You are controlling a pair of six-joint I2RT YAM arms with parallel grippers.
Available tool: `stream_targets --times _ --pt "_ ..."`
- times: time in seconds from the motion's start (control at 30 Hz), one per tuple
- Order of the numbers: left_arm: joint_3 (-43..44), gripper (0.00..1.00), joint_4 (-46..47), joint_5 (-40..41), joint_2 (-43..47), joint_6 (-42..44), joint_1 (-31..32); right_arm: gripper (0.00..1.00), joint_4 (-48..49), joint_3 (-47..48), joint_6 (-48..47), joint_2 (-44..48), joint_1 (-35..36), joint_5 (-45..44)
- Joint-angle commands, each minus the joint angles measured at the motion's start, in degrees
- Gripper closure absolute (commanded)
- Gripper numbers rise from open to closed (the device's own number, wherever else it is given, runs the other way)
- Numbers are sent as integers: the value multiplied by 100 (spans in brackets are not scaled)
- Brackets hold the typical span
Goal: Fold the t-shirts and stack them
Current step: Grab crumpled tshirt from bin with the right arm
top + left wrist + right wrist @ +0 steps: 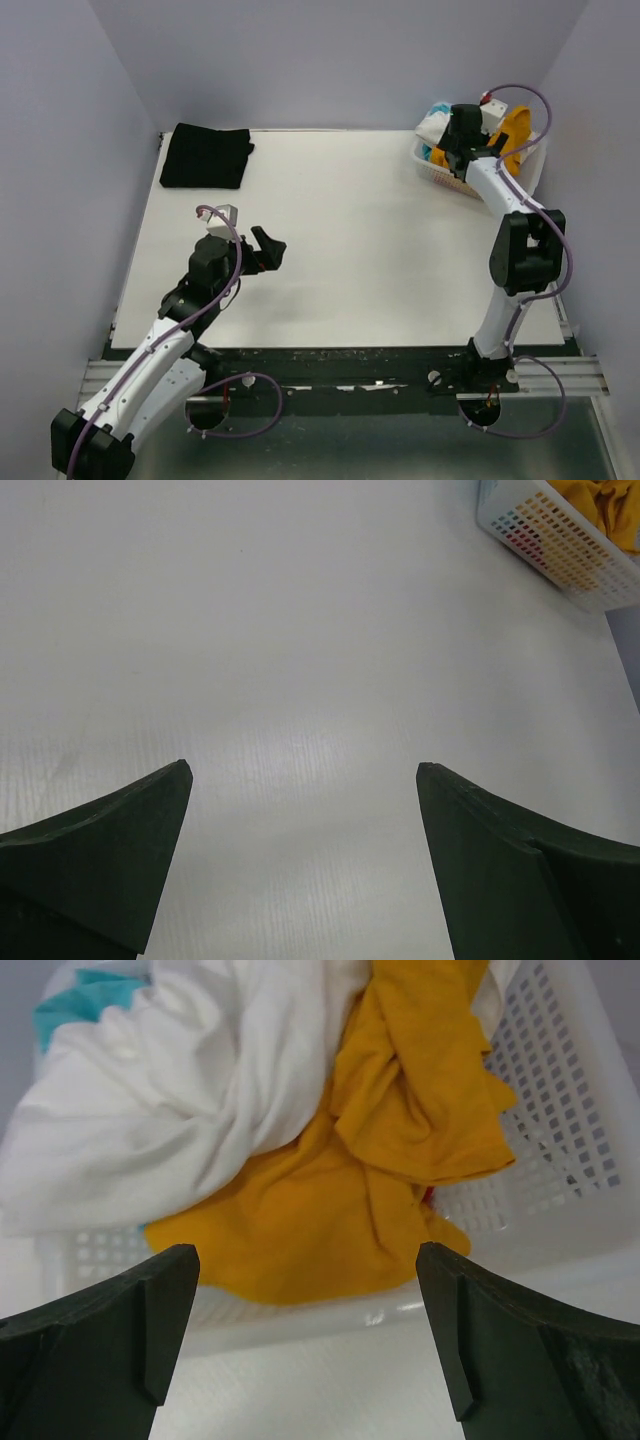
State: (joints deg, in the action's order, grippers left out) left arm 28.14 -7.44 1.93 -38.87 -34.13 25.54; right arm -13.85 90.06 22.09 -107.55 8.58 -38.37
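Observation:
A folded black t-shirt point(205, 155) lies at the table's far left. A mustard-orange t-shirt point(380, 1150), a white one point(190, 1090) and a teal one point(85, 995) lie crumpled in the white basket point(570, 1130); a bit of red point(430, 1196) shows under the orange. The orange shirt lies inside the basket's near rim. My right gripper point(305, 1260) is open and empty, just in front of that rim, over the basket's near side in the top view point(455, 150). My left gripper point(268, 250) is open and empty above the bare table, left of middle.
The white lattice basket point(440, 172) stands at the table's far right corner, against the right wall; it also shows in the left wrist view point(560, 545). Grey walls close in the table on three sides. A black rail point(350, 358) runs along the near edge.

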Motion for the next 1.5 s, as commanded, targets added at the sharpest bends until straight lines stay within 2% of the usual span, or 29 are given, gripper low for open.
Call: stream_targets --times 0.0,0.13,0.33,0.43,0.6,0.77,0.8,0.83,0.93,1.07,1.1,1.3,1.47 --pt "182 1 261 22 -118 203 16 0 -321 483 -100 -446 -823 642" --pt "200 1 269 61 -211 231 21 1 185 395 -220 -602 -1490 1050" --pt "235 1 211 178 -361 249 17 4 1489 287 -816 -1060 -1888 1944" --pt "249 1 122 272 -410 207 21 7 1577 626 -972 -1440 -2030 2429" --pt "171 2 47 459 -366 174 19 11 1551 1030 -1282 -1932 -2124 2301" --pt "172 1 -3 572 -368 196 21 25 1664 784 -1022 -1973 -2372 2694" --pt "173 1 4 604 -367 201 18 31 1737 675 -1004 -1947 -2403 2765" --pt "187 1 -7 633 -375 205 17 38 1813 592 -983 -1921 -2420 2810" --pt "223 1 -38 644 -415 205 21 74 1876 500 -1016 -1780 -2440 2990" --pt "228 1 -55 636 -416 196 19 96 1878 399 -970 -1270 -2440 3300" --pt "235 1 -62 639 -407 196 21 99 1917 323 -931 -1046 -2440 3309" --pt "186 1 -82 586 -270 184 20 99 2518 -342 -562 364 -2440 3533" --pt "182 1 -115 549 -232 157 21 99 2615 -304 -257 1273 -2441 3456"
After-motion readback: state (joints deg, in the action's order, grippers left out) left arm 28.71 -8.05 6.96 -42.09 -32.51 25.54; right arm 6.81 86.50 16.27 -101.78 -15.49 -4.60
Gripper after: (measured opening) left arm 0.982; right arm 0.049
